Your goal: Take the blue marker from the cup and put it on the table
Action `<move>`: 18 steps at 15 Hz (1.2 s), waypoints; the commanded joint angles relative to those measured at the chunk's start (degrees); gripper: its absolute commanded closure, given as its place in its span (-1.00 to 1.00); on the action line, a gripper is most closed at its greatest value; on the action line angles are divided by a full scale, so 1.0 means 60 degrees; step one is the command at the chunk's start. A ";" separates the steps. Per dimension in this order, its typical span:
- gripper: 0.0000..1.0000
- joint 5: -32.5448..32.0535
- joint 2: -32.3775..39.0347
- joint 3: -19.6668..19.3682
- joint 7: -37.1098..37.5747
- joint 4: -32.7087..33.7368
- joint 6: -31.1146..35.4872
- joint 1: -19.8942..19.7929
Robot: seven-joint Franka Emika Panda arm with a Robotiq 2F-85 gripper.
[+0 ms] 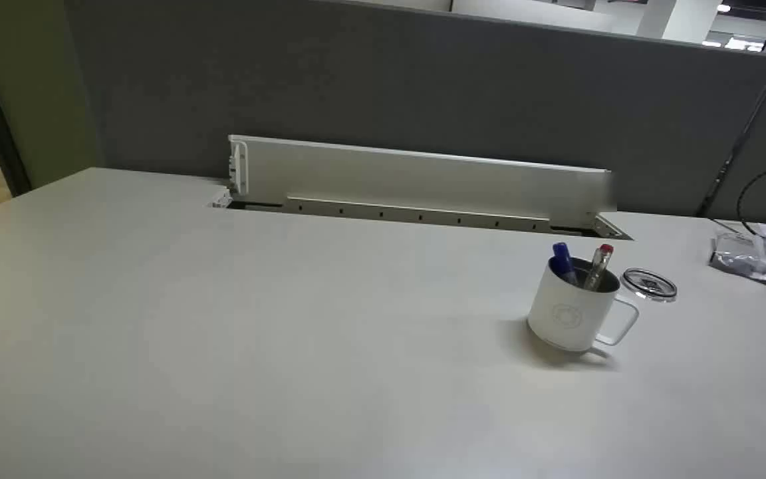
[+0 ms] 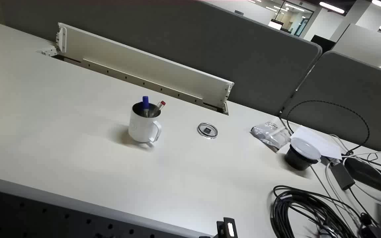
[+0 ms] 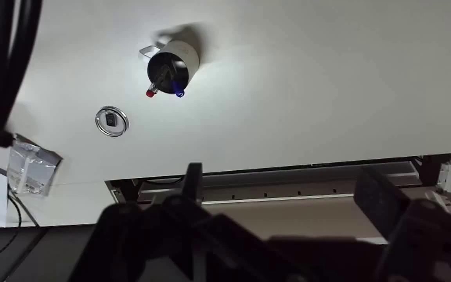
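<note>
The blue marker point(image 1: 563, 261) stands in the white cup point(image 1: 564, 314), its blue end above the dark rim; its lower part is hidden inside. Both also show in an exterior view, the marker point(image 2: 146, 103) leaning little and the cup point(image 2: 139, 127) upright with its handle on the right. In the wrist view the marker point(image 3: 178, 89) and cup point(image 3: 189, 56) are at upper left. The cup stands on the light-grey table point(image 1: 256, 346). My gripper point(image 3: 284, 184) is open with nothing between its fingers, apart from the cup, over the rear flap area in the wrist view.
A red-tipped pen point(image 1: 598, 267) shares the cup. A clear round lid point(image 2: 207, 130) lies near it. The raised white flap point(image 1: 416, 179) and its slot line the rear edge. A silver pouch point(image 2: 271, 134), black tub point(image 2: 299, 158) and coiled cables point(image 2: 296, 211) lie farther right.
</note>
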 commanded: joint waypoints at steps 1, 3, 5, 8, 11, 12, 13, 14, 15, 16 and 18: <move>-1.00 -0.0170 0.0067 -0.0279 0.0135 0.0028 -0.0035 0.0330; -1.00 -0.0170 0.0065 -0.0279 0.0135 0.0029 -0.0034 0.0330; -1.00 -0.0170 0.0065 -0.0279 0.0135 0.0029 -0.0034 0.0330; -1.00 -0.0355 0.0222 -0.0313 -0.0155 -0.0102 0.0124 0.0332; -1.00 -0.0456 0.1208 -0.1283 -0.2738 -0.0652 0.1057 0.0535; -1.00 -0.0489 0.1525 -0.1670 -0.3568 -0.0844 0.1403 0.0502; -1.00 -0.0504 0.1909 -0.2013 -0.4333 -0.0950 0.1606 0.0474; -1.00 -0.0442 0.2327 -0.2397 -0.5135 -0.1068 0.1807 0.0437; -1.00 -0.0450 0.2765 -0.2723 -0.5806 -0.1184 0.1854 0.0356; -1.00 -0.0487 0.3234 -0.3049 -0.6420 -0.1239 0.1825 0.0244; -1.00 -0.0706 0.4206 -0.3566 -0.7050 -0.1179 0.1454 -0.0071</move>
